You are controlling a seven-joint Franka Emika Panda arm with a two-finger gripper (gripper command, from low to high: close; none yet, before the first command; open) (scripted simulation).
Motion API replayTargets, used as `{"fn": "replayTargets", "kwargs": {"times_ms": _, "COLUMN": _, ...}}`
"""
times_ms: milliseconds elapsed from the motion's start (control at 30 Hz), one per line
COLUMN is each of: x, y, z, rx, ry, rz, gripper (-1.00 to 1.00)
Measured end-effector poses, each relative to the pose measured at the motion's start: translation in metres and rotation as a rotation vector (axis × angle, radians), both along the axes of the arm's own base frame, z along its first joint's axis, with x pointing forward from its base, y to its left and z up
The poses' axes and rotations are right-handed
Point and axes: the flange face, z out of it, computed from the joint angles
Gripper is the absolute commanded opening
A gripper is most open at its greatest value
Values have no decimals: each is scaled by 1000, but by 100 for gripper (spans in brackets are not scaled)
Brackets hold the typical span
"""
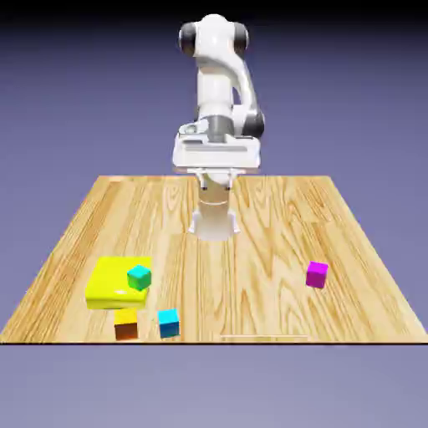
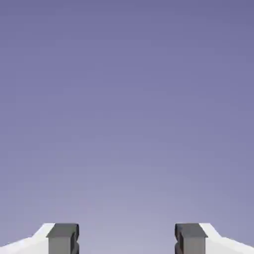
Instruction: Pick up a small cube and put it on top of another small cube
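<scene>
Clearly, the gripper (image 1: 216, 185) is raised above the base (image 1: 214, 221), its fingers standing wide apart with nothing between them. From there, the magenta cube (image 1: 317, 275) lies toward the exterior view's right, lower and in front of the base. So the coming move should go sideways, forward and down to it; being a cube, it gives no long axis to follow.

The wooden tabletop (image 1: 251, 284) carries, to the left of the base and in front of it, a yellow block (image 1: 107, 287). Next come an orange cube (image 1: 126, 324) and a teal cube (image 1: 139, 277) overlapping the block; whether it rests on it, I cannot tell. A blue cube (image 1: 169, 323) is the last on that side. To the base's right, the magenta cube is well apart from these, so the fingers should find enough room around it.
</scene>
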Motion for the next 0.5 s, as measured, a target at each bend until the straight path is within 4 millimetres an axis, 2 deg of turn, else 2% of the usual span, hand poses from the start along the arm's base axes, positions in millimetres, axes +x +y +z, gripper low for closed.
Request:
{"fn": "replayTargets", "kwargs": {"times_ms": 133, "x": 29, "y": 48, "z": -30, "rx": -77, "ry": 195, "rz": 113, "gripper": 0}}
{"fn": "replayTargets", "kwargs": {"times_ms": 267, "x": 48, "y": 99, "z": -64, "rx": -163, "ry": 383, "rz": 220, "gripper": 0}}
{"fn": "replayTargets", "kwargs": {"times_ms": 367, "x": 55, "y": 137, "z": -92, "rx": -234, "ry": 518, "rz": 296, "gripper": 0}}
{"fn": "replayTargets", "kwargs": {"times_ms": 500, "x": 55, "y": 191, "z": -130, "rx": -339, "ry": 687, "rz": 402, "gripper": 0}}
